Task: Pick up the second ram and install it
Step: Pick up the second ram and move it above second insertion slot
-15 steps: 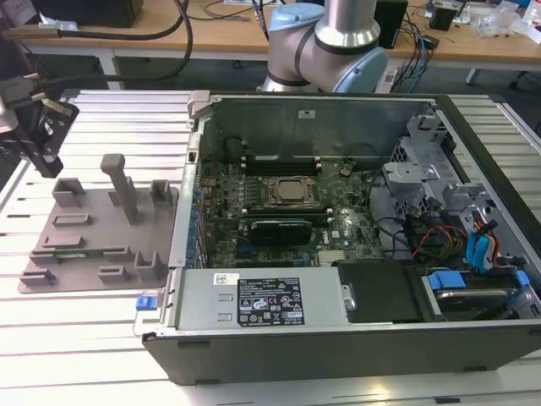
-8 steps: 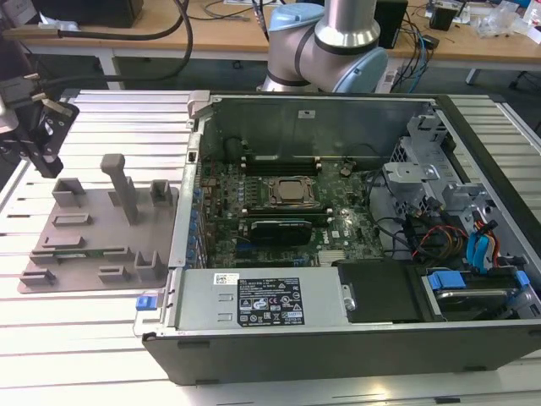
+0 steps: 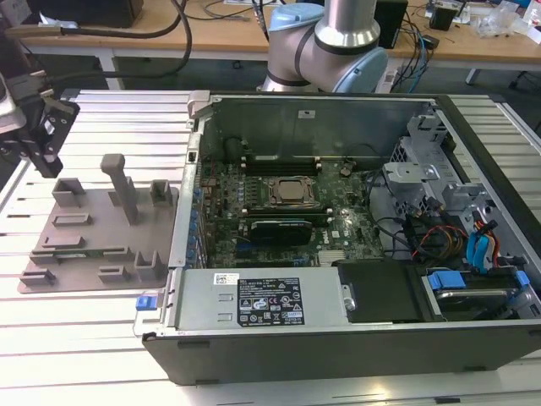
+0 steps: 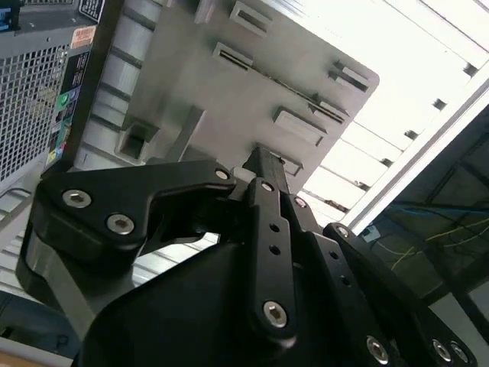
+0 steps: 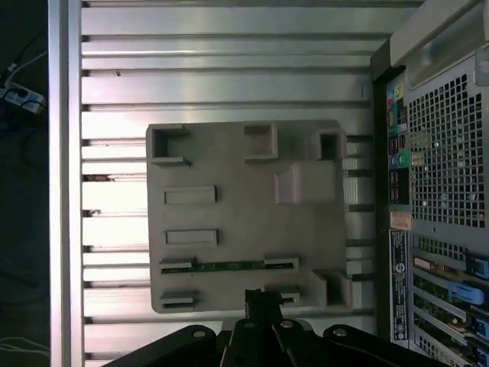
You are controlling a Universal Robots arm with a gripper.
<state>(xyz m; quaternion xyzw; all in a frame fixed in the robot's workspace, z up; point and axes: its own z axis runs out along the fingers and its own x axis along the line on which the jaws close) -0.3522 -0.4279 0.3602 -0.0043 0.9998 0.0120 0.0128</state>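
Claw closed, empty, above tray; ram sits on edge between clips, seemingly so claw can pinch it

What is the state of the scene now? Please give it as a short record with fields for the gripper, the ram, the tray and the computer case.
gripper: shut, holding nothing, above the tray's edge near the second ram
second ram: lies in a holder on the tray, not picked up
tray: grey, on the slatted table, at the exterior view's left of the computer case
computer case: open, motherboard visible inside
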